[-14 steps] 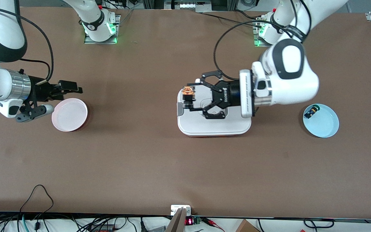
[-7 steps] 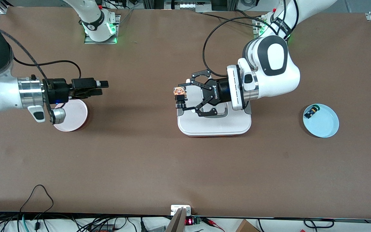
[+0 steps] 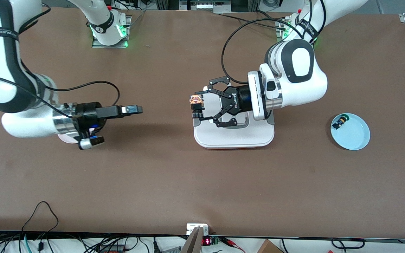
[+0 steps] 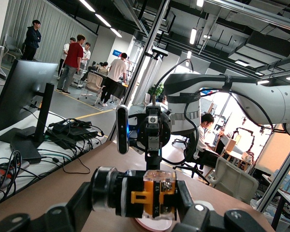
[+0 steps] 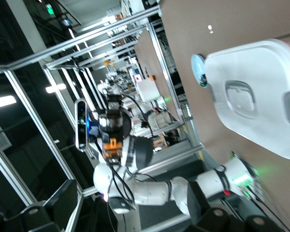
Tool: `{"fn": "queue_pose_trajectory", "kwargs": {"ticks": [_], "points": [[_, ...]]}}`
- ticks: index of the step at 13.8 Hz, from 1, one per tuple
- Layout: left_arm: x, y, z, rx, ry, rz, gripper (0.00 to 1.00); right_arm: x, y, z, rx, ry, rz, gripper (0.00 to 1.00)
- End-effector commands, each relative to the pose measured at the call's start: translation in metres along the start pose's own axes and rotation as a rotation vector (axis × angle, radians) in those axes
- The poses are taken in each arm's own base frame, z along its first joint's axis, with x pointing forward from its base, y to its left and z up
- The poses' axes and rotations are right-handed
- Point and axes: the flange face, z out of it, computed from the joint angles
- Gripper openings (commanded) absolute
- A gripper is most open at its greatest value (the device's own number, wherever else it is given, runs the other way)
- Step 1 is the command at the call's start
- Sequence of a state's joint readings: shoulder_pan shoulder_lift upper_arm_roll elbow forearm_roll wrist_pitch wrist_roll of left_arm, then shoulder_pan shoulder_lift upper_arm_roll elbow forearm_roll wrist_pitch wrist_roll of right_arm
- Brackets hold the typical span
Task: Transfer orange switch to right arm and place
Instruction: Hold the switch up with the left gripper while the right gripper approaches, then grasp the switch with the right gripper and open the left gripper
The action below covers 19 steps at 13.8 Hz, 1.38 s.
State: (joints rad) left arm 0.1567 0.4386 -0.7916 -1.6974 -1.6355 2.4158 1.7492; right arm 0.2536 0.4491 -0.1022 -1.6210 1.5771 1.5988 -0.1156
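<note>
- The orange switch is a tiny stubby push-button: a black barrel body with a translucent orange cap end carrying a brighter orange cross-piece, seen close in the left wrist view. It lies on its side in the grip, barrel crosswise to the fingers.
- The left gripper, a black link-finger ROBOTIQ hand, is clamped on the orange switch, its fingertips pressing the body from both sides. It holds the switch in the air over the edge of the white lidded tray that faces the right arm's end of the table, pointing toward 9 o'clock in the front view.
- The right gripper, slim and black on a silver wrist ring, hangs over bare brown table and points toward 3 o'clock, straight at the switch, well apart from it. Its jaws stand wide open and hold nothing.
- In the left wrist view the right gripper shows end-on, just above the held switch in the picture.
- A pink plate sits almost wholly hidden under the right wrist.
- A light blue plate lies at the left arm's end of the table; a small black switch with a green cap rests inside it near the 10 o'clock rim.
</note>
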Motion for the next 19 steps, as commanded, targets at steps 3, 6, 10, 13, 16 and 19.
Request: {"fn": "queue_pose_trajectory", "kwargs": {"ticks": [3,6,10,13,16,19], "points": [[0.001,0.005,-0.002,0.005,0.018,0.005,0.24,-0.008,-0.009,0.068,0.115,0.109,0.037,1.0],[0.002,0.003,-0.003,0.006,0.019,0.005,0.24,-0.017,-0.011,0.104,0.149,0.16,0.061,1.0],[0.002,0.003,-0.003,0.006,0.019,0.003,0.24,-0.025,-0.016,0.123,0.155,0.171,0.072,1.0],[0.002,0.001,-0.006,0.01,0.021,0.003,0.24,-0.03,-0.017,0.131,0.149,0.16,0.066,1.0],[0.001,0.002,-0.005,0.009,0.02,0.003,0.24,-0.037,-0.015,0.149,0.136,0.143,0.057,0.96],[0.001,0.002,-0.004,0.008,0.02,0.001,0.24,-0.039,-0.016,0.151,0.133,0.143,0.054,0.84]]}}
